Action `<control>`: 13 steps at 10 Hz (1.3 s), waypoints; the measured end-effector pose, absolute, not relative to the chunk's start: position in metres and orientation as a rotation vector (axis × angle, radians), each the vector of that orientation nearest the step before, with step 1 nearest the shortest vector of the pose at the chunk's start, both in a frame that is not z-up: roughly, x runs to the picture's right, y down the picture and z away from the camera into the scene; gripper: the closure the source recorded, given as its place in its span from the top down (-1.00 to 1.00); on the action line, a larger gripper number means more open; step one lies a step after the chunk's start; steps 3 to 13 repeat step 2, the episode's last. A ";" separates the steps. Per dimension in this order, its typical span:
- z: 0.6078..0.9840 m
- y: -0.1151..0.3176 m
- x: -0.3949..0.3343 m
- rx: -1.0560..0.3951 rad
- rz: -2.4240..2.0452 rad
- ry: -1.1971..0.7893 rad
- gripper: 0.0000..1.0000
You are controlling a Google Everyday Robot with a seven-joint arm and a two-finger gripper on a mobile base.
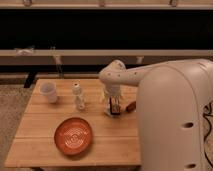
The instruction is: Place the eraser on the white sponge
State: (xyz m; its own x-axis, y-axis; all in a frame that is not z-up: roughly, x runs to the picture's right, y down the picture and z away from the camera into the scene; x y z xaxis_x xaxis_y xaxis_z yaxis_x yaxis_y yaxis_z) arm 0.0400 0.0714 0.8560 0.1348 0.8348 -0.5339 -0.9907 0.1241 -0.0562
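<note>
Camera view
End effector (115,108): low over the counter's (45,145) right part, pointing down; grip state cannot be told.
Eraser (116,109): dark bar at the end effector's tip.
White sponge (108,111): pale block just beside it.
Orange plate (73,135): front centre.
White cup (48,92): back left.

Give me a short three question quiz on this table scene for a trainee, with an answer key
1. True or false: the gripper is above the orange plate.
2. Which stands nearest the table's left edge: A white cup, B white bottle, C reddish-brown oval object?
3. Fill in: the gripper is low over the ____ side of the table.

Key: 1 false; 2 A; 3 right.
</note>
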 end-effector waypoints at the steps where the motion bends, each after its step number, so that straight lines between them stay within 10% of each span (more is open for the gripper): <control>1: 0.856 0.072 0.038 -0.453 1.387 0.419 0.60; 13: 0.856 0.072 0.039 -0.453 1.388 0.420 0.60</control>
